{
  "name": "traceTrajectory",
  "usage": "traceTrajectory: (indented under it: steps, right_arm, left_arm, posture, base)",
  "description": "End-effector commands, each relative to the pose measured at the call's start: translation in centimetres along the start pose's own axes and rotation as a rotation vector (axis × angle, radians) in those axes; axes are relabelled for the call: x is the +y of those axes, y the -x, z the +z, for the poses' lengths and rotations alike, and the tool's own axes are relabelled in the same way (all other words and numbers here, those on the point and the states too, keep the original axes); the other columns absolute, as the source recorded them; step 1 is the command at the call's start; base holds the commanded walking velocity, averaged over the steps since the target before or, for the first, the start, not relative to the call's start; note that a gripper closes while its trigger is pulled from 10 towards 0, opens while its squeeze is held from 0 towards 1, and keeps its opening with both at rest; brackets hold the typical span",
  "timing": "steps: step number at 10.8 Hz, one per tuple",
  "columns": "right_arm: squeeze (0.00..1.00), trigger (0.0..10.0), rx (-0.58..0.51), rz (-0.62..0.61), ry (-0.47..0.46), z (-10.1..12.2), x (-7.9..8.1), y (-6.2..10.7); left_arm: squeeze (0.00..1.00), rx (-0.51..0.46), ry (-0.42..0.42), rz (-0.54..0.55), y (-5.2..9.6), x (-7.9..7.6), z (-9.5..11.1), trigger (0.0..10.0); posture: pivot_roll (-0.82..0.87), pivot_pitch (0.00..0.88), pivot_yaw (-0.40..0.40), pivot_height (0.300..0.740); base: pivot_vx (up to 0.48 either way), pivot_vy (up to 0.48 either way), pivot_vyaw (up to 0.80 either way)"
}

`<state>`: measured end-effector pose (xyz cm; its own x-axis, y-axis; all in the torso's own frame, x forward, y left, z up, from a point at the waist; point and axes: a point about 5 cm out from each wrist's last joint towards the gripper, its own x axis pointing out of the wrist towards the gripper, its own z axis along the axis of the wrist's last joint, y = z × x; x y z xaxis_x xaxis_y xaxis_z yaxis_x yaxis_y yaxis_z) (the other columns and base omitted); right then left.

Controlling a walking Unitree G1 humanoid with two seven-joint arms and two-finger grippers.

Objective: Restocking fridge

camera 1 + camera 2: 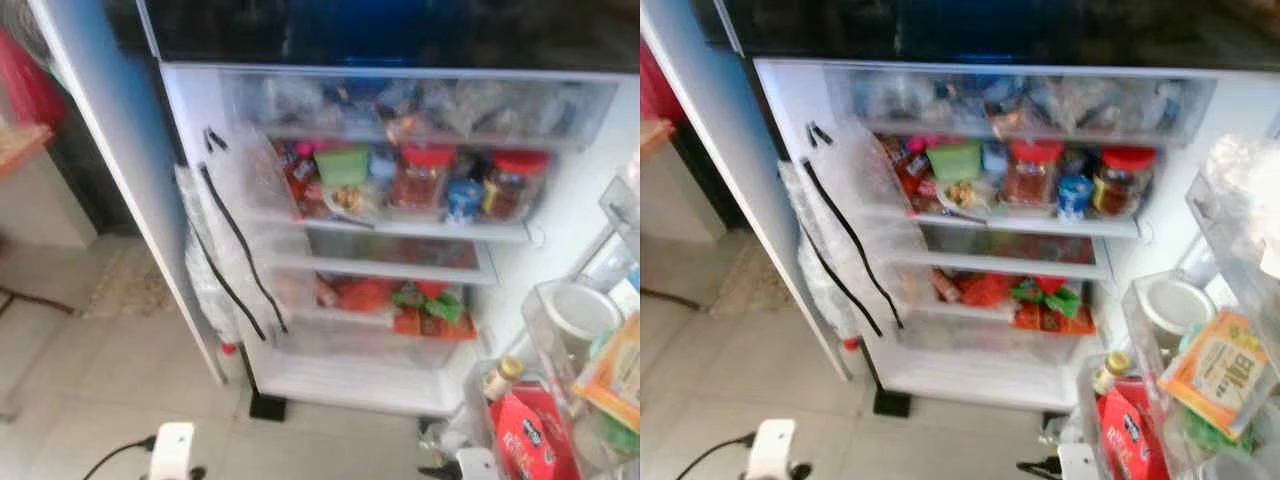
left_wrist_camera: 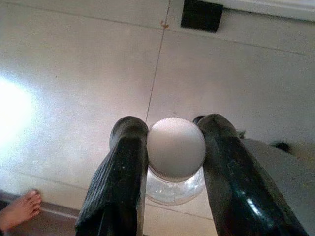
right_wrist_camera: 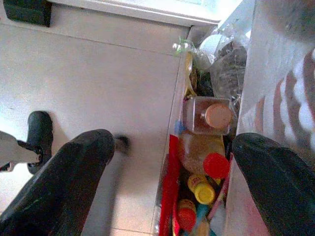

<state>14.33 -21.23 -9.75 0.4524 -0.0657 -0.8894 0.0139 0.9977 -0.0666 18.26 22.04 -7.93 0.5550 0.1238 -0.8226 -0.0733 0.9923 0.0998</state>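
**Left claw carries a bottle, fridge stands open ahead**

Left gripper (image 2: 174,167), seen along its own wrist, is clamped on a clear bottle (image 2: 175,147) just under its white cap. The bottle's long axis runs down toward the tiled floor (image 2: 88,73), so it hangs upright. A person's bare foot (image 2: 18,209) shows at the edge.

Right gripper (image 3: 172,187) has its fingers wide apart and empty, above the door bin's bottles (image 3: 206,118).

From the head, the fridge (image 1: 400,70) lies straight ahead, its shelves crowded with jars (image 1: 425,178). Judging by this, the left arm must lift the bottle forward and up.
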Motion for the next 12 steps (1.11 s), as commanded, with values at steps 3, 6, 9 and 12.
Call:
traceTrajectory:
  steps: [3,6,9,12]
  right_arm:
    - [0.0,10.0,-0.014,-0.061,-0.007,0.3,-1.9,0.2]
    - [0.0,10.0,-0.014,-0.056,-0.01,0.4,-1.9,0.2]
    - [0.0,10.0,-0.013,-0.054,-0.013,0.3,-1.8,0.2]
    - [0.0,10.0,-0.007,-0.048,-0.021,-0.3,-1.5,0.2]
  left_arm:
    - [0.0,-0.029,-0.003,-0.002,0.0,-0.4,0.4,10.0]
    - [0.0,-0.159,0.002,0.013,0.1,-0.4,1.5,10.0]
    - [0.0,-0.507,0.006,0.016,0.8,-0.5,7.5,10.0]
    - [0.0,-0.977,-0.056,-0.04,4.3,-2.5,18.7,10.0]
  posture:
    - [0.03,0.0,-0.016,0.74]
    - [0.03,0.0,-0.019,0.74]
    - [0.02,0.0,-0.003,0.74]
    - [-0.02,0.0,0.031,0.74]
  base:
    - [0.0,0.0,0.0]
    - [0.0,0.0,0.0]
    - [0.0,0.0,0.0]
    - [0.0,0.0,0.0]
